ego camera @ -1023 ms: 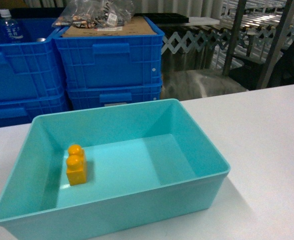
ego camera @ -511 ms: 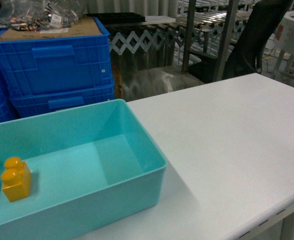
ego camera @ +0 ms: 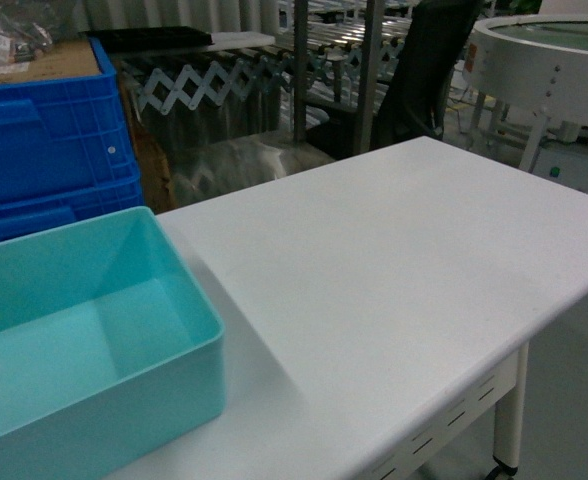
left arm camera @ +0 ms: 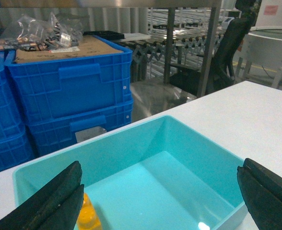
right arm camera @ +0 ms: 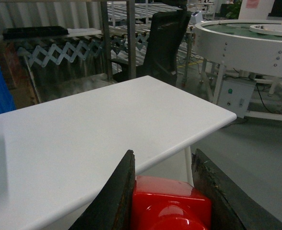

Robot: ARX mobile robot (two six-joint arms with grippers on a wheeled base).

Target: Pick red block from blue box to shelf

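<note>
Gripping red block (right arm camera: pixel 172 203) between narrow jaws, right gripper (right arm camera: pixel 166 201) hangs past white table (right arm camera: pixel 83 139) edge. Left gripper (left arm camera: pixel 160 201) spread wide over blue box (left arm camera: pixel 198 139) (orange brick (left arm camera: pixel 88 218) inside).

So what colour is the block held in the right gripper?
Glossy red block, clearest in the right wrist view.

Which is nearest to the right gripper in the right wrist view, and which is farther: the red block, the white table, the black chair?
1. Red block, between the right gripper's fingers.
2. White table, just ahead.
3. Black chair, behind the table's far edge.
</note>
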